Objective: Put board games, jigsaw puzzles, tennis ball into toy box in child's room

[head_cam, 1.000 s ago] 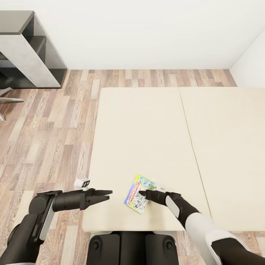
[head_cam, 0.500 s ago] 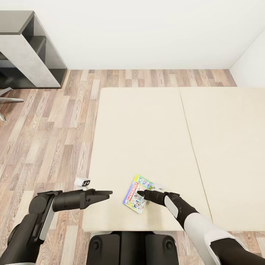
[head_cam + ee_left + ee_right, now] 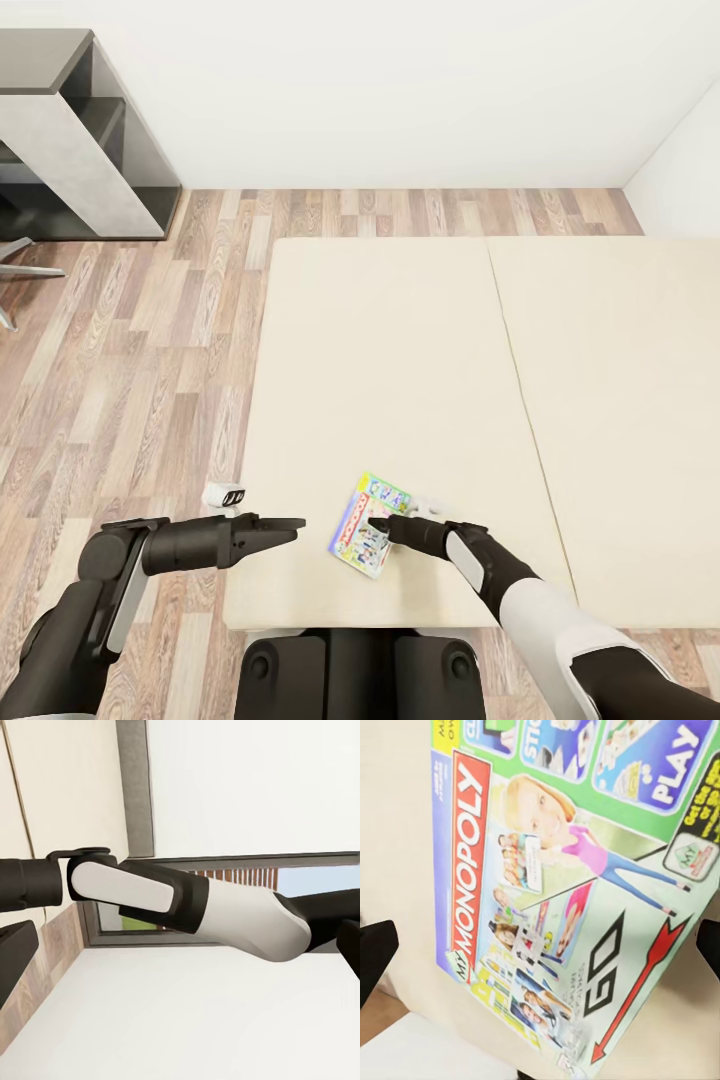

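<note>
One of the board games [image 3: 358,530], a green-edged Monopoly box with a red banner, lies on the beige bed [image 3: 400,350] near its front edge. My right gripper [image 3: 384,522] is down at the box's right side, open, its fingertips on the lid. In the right wrist view the printed lid [image 3: 562,892] spreads between two dark fingertips [image 3: 375,949] that stand far apart. My left gripper [image 3: 290,527] hovers open over the bed's front left corner, a short way left of the box, holding nothing. In the left wrist view I see the right forearm [image 3: 225,907] across from it.
Wood-plank floor [image 3: 150,350] runs along the bed's left side and far end. A grey shelf unit [image 3: 80,130] stands against the white wall at the far left, with a chair leg [image 3: 20,260] beside it. My own base [image 3: 360,670] is against the bed's front edge.
The Monopoly box has slid and turned slightly to the left on the mattress, with the right gripper following it. The left arm has hardly moved.
</note>
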### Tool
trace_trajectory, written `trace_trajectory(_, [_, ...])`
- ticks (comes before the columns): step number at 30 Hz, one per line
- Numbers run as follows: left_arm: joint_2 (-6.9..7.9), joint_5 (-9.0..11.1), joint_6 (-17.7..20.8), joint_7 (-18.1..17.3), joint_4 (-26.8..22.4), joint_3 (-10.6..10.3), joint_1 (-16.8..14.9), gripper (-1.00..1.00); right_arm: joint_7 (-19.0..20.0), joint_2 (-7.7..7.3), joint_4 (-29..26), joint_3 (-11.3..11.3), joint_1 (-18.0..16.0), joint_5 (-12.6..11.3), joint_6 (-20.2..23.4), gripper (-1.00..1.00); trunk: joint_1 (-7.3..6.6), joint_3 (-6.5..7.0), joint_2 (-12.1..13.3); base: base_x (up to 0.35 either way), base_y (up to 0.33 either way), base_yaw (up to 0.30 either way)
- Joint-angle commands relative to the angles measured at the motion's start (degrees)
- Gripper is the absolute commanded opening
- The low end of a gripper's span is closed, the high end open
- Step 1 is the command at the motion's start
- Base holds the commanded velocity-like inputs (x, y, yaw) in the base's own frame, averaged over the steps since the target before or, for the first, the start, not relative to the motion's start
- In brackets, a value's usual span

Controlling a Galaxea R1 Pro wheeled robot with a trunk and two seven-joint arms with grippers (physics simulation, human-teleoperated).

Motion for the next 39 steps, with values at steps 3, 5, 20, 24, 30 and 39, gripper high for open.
trace_trajectory(3, [0.03, -0.1, 0.6, -0.2, 0.0, 0.0, 0.0, 1.0, 0.1, 0.06, -0.1, 0.3, 0.0, -0.3, 0.2, 1.0, 0.03, -0.06, -0.1, 0.0, 0.0, 0.0])
trace_trajectory(5, [0.03, 0.0, 0.6, -0.2, 0.0, 0.0, 0.0, 1.0, 0.2, 0.05, -0.1, 0.3, 0.0, -0.4, 0.2, 1.0, 0.03, -0.06, -0.1, 0.0, 0.0, 0.0])
trace_trajectory(20, [0.12, -0.1, 0.2, -0.2, 0.0, 0.1, 0.0, 1.0, -2.2, 1.0, -7.8, 0.4, -0.5, 0.1, 2.3, 1.0, 0.03, -0.06, -0.1, 0.0, 0.0, 0.0])
trace_trajectory(24, [0.12, -0.1, 0.1, -0.2, 0.0, 0.1, 0.0, 1.0, -5.3, 1.29, -8.3, 0.4, -0.7, 0.3, 3.0, 1.0, 0.03, -0.06, -0.1, 0.0, 0.0, 0.0])
trace_trajectory(30, [0.12, -0.1, 0.1, -0.2, 0.0, 0.1, 0.0, 1.0, -6.9, 1.43, -8.5, 0.4, -0.7, 0.4, 2.7, 1.0, 0.03, -0.06, -0.1, 0.0, 0.0, 0.0])
trace_trajectory(39, [0.11, -0.1, 0.0, -0.2, 0.0, 0.1, 0.0, 1.0, -6.9, 0.68, -8.5, 0.2, -0.6, 0.1, 1.7, 1.0, 0.03, -0.06, -0.1, 0.0, 0.0, 0.0])
